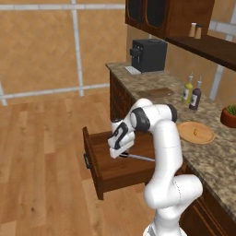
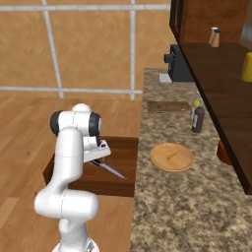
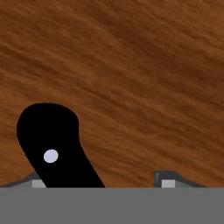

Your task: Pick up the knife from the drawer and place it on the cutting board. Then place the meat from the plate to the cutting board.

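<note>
The reddish-brown drawer stands pulled out below the counter. Inside it lies the knife, its silver blade pointing toward the counter. My gripper is down in the drawer over the handle end. In the hand view the black handle with its silver rivet sits between the wide-apart fingertips, close to the left one, over the drawer floor; the gripper is open. On the counter, the dark cutting board is bare. The tan plate holds the small orange meat strip.
A black coffee machine stands at the counter's far end. Two bottles stand between board and plate near the wall. A red-brown bowl with a plant sits by the wall, and dark cabinets hang above.
</note>
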Tool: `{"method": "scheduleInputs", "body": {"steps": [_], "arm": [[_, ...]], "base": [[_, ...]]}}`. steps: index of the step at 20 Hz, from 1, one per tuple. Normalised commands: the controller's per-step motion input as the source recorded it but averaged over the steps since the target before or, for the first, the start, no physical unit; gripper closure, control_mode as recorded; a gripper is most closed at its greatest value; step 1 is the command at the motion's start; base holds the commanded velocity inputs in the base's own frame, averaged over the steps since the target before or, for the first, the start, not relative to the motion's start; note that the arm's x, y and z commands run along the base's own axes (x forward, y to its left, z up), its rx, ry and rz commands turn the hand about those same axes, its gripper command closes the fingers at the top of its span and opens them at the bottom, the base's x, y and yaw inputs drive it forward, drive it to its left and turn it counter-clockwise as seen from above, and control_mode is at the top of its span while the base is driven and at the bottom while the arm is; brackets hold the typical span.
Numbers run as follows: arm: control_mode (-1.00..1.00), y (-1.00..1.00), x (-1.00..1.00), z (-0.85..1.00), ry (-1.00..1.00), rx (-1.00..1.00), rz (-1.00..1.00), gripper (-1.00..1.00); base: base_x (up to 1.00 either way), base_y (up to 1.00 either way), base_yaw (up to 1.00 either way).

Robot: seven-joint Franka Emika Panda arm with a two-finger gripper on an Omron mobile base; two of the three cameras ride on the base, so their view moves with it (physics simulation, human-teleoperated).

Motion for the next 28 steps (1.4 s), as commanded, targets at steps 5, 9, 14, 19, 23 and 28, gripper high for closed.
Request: {"method": "scheduleInputs", "body": {"steps": [5, 9, 14, 19, 23, 28], "arm": [[-1.00, 0.00, 0.00, -0.15, 0.00, 0.01, 0.00, 1.00], [-1.00, 0.02, -0.08, -0.06, 0.00, 0.00, 0.00, 1.00], [-1.00, 0.20, -0.30, 0.74, -0.11, 0.08, 0.00, 1.00], [-1.00, 0.53, -0.41, 1.00, -0.09, 0.09, 0.00, 1.00], [-1.00, 0.40, -0.44, 1.00, -0.13, 0.02, 0.00, 1.00], [-1.00, 0.02, -0.65, 1.00, -0.23, 0.00, -0.03, 1.00]], "base": [[0.00, 0.00, 0.00], [0.00, 0.00, 0.00], [0.00, 0.00, 0.00], [0.00, 0.00, 0.00], [0.00, 0.00, 0.00], [0.00, 0.00, 0.00]]}}
